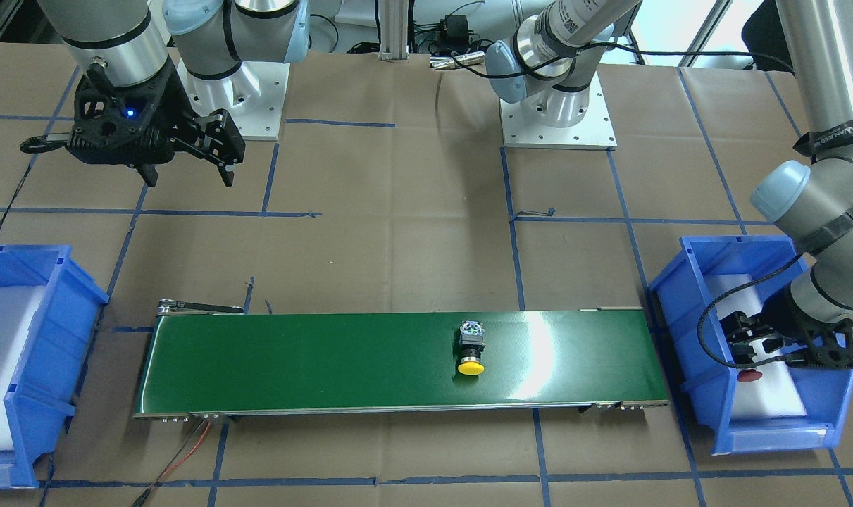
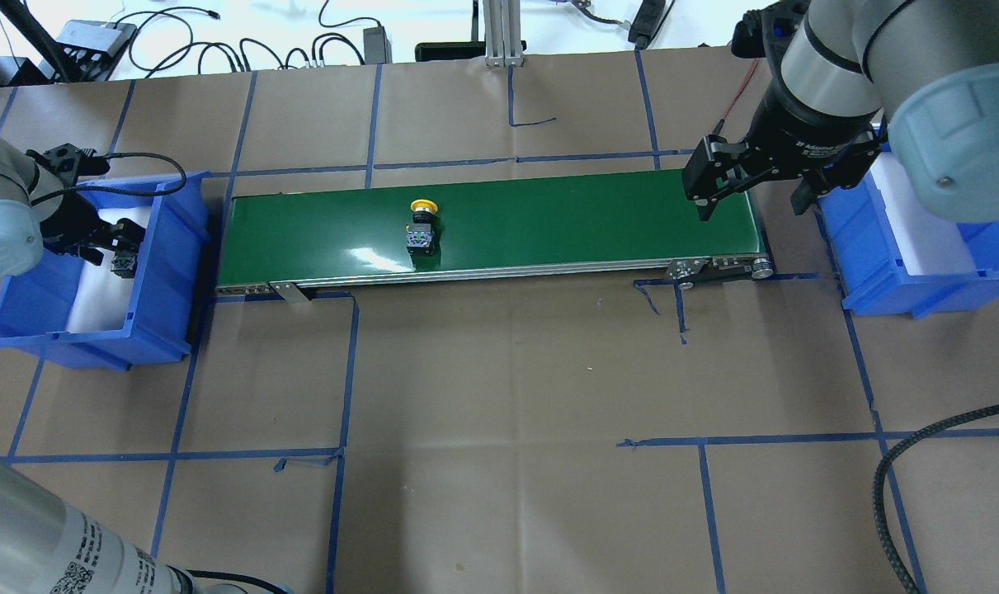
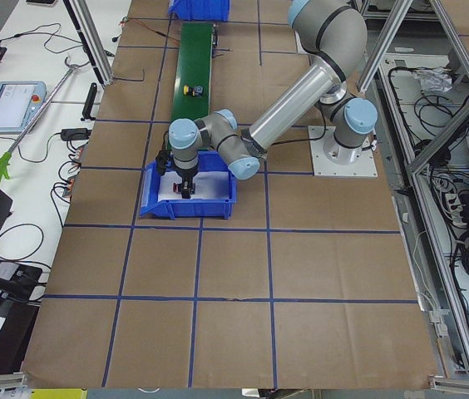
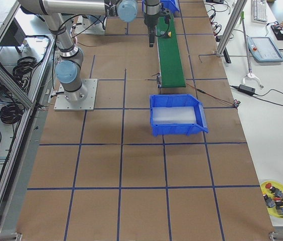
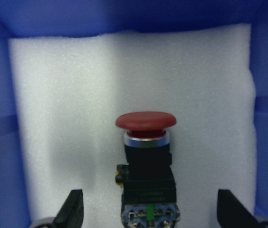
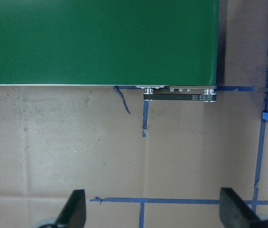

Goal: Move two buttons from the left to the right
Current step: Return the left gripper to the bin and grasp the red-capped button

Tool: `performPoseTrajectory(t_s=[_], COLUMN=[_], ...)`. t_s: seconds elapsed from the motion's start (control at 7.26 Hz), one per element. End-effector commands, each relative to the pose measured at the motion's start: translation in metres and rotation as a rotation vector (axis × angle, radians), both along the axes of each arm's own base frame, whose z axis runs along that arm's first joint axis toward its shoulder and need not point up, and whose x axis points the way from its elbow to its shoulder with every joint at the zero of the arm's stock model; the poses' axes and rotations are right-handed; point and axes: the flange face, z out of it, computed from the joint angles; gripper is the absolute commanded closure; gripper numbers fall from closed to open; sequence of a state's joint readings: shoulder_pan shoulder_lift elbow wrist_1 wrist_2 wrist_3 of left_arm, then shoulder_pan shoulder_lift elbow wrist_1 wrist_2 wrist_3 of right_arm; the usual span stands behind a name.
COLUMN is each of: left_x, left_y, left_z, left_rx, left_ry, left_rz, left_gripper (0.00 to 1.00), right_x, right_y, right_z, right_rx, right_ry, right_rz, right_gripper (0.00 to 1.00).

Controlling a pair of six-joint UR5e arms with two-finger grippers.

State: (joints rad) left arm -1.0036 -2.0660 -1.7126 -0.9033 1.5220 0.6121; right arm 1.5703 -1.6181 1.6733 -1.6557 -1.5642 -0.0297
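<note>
Gaping around the red button (image 5: 146, 156), its label unreadable, left fingers (image 5: 72, 209) sit in the bin (image 2: 169, 272) beside the belt (image 2: 548, 214); the yellow button (image 2: 421, 227) lies on it; right fingers (image 6: 74, 209), spread and empty, hang near its end.

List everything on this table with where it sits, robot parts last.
Paper-covered table: one, brown, blue tape grid.
Flat conveyor belt: one, green, table centre.
Left plastic bin: one, blue, foam-lined, belt's left end.
Right plastic bin: one, blue, foam-lined, belt's right end.
Yellow-capped black push-button: one, yellow and black, lying on the belt.
Red-capped black push-button: one, red and black, on foam in left bin.
Left fingers: two, black, open, flanking red button.
Right fingers: two, black, open, near belt's right end.
</note>
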Motion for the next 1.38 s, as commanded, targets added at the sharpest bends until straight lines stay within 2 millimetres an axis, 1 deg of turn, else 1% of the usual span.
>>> performPoseTrajectory(t_s=[0.0, 0.14, 0.28, 0.41, 0.55, 0.69, 0.96, 1.1, 1.24], left_x=[0.001, 0.000, -0.002, -0.004, -0.003, -0.001, 0.002, 0.000, -0.006], left_y=[-0.003, -0.003, -0.004, -0.006, -0.011, -0.014, -0.018, -0.013, -0.003], left_z=[0.000, 0.000, 0.005, 0.016, 0.036, 0.063, 0.128, 0.161, 0.190], left_rx=[-0.005, -0.005, -0.011, -0.019, -0.044, -0.030, 0.018, 0.031, 0.041], left_ry=[-0.001, -0.001, -0.005, -0.010, -0.028, -0.019, 0.004, 0.004, 0.003], left_rz=[-0.004, -0.004, -0.007, -0.010, -0.016, -0.018, -0.019, -0.016, -0.013], left_gripper=[0.44, 0.67, 0.87, 1.00, 1.00, 1.00, 1.00, 1.00, 1.00], right_x=[0.000, 0.000, 0.000, 0.000, 0.000, 0.000, 0.000, 0.000, 0.000], right_y=[-0.002, -0.002, -0.004, -0.004, -0.004, -0.004, -0.004, -0.004, -0.004], right_z=[-0.003, -0.004, -0.006, -0.007, -0.007, -0.007, -0.007, -0.007, -0.008], right_rx=[0.005, 0.008, 0.011, 0.013, 0.014, 0.014, 0.014, 0.014, 0.016], right_ry=[0.000, 0.000, 0.002, 0.002, 0.002, 0.002, 0.002, 0.002, 0.001], right_rz=[0.000, 0.001, 0.001, 0.001, 0.000, 0.001, 0.001, 0.001, 0.003], right_gripper=[0.00, 0.00, 0.00, 0.00, 0.00, 0.00, 0.00, 0.00, 0.00])
